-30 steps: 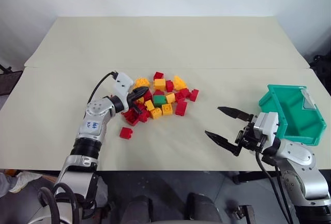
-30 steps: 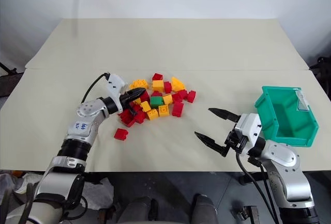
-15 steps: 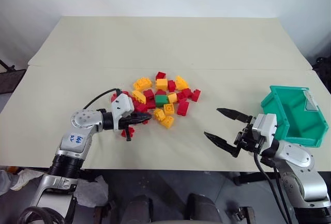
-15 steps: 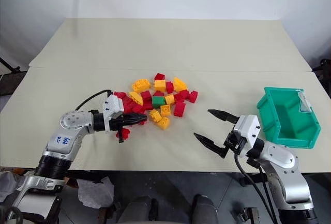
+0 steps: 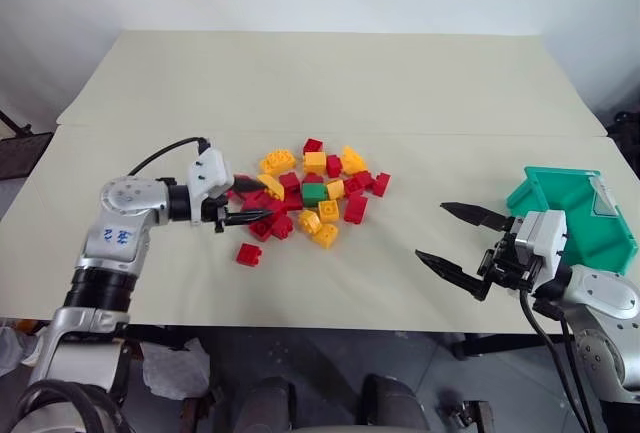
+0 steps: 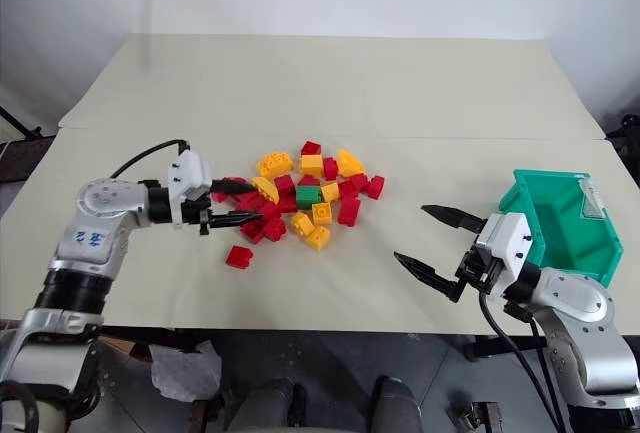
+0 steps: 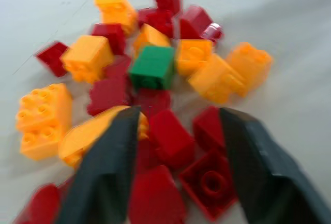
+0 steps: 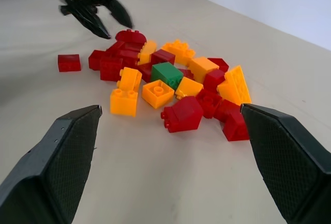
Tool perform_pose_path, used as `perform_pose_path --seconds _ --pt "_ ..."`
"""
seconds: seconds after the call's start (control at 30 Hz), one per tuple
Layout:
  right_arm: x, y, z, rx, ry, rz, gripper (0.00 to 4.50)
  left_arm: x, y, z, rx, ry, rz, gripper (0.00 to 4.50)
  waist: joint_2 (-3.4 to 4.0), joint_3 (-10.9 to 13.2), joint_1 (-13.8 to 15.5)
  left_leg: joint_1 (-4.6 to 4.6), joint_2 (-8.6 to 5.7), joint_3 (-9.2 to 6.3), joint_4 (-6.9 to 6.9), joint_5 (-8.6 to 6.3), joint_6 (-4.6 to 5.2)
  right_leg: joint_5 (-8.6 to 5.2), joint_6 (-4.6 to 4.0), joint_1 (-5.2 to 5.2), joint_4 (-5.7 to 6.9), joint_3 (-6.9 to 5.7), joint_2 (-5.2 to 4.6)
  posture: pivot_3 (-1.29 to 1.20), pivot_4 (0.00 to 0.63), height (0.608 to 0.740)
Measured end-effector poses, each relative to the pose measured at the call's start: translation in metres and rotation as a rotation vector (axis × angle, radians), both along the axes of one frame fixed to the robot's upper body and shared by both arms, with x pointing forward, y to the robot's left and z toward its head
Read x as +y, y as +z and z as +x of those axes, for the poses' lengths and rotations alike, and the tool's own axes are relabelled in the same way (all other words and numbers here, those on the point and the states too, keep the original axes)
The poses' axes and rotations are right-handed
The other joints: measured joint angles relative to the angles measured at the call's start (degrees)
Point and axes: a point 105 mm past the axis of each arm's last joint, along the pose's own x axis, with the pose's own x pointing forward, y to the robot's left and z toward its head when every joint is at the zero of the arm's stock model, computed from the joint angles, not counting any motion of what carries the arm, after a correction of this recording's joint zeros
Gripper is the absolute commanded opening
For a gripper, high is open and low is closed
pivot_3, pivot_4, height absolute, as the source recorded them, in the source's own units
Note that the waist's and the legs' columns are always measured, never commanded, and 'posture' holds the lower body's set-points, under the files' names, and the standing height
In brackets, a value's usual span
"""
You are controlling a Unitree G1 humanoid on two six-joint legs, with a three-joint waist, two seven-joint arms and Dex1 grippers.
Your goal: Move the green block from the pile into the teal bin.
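From the head views, the green block (image 5: 313, 193) sits in the middle of the pile (image 5: 305, 191), hemmed by red and yellow bricks, near the tabletop's (image 5: 330, 83) centre; the left claw (image 5: 254, 202), fingers apart and empty, points at the pile's left edge, while the teal bin (image 5: 580, 215) waits at the right edge beside the right claw (image 5: 459, 243), spread wide. The left wrist view shows red bricks between the fingers, so closing risks grabbing those. The right wrist view shows the block flanked tightly; pushing in could scatter the heap.
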Motion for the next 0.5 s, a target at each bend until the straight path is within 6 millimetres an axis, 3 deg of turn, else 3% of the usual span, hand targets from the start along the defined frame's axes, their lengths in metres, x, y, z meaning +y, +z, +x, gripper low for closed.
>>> perform_pose_path --seconds 0.1,0.2,0.37,0.5 --pt "0.001 0.003 0.002 -0.014 0.0 -0.002 4.5 -0.026 -0.009 0.006 -0.004 -0.044 0.023 4.48 0.0 0.0 -0.14 0.0 0.0 0.0 -0.02 0.0 0.0 0.0 0.0 -0.01 0.01 -0.05 0.0 0.0 0.15 0.74" --pt "0.002 0.004 0.002 -0.019 -0.001 -0.006 4.5 -0.039 -0.016 0.02 -0.002 -0.015 0.08 4.48 -0.03 0.02 -0.44 -0.01 0.0 0.01 -0.03 0.0 0.0 0.0 0.0 -0.02 0.0 -0.05 0.0 0.0 0.15 0.74" --pt "0.003 0.005 0.002 -0.026 -0.007 -0.002 4.5 -0.04 -0.006 0.044 -0.037 0.076 0.125 4.48 -0.03 0.02 -0.68 0.01 0.0 0.03 -0.05 0.0 0.0 0.0 0.0 -0.02 0.0 -0.04 0.0 0.0 0.15 0.74" --pt "0.003 0.003 0.001 -0.021 -0.017 0.007 4.5 -0.041 -0.01 0.047 -0.014 0.072 0.145 4.48 -0.03 0.02 -0.65 0.0 0.0 0.03 -0.05 0.0 0.0 0.0 0.01 -0.02 -0.01 -0.04 0.0 0.0 0.15 0.74"
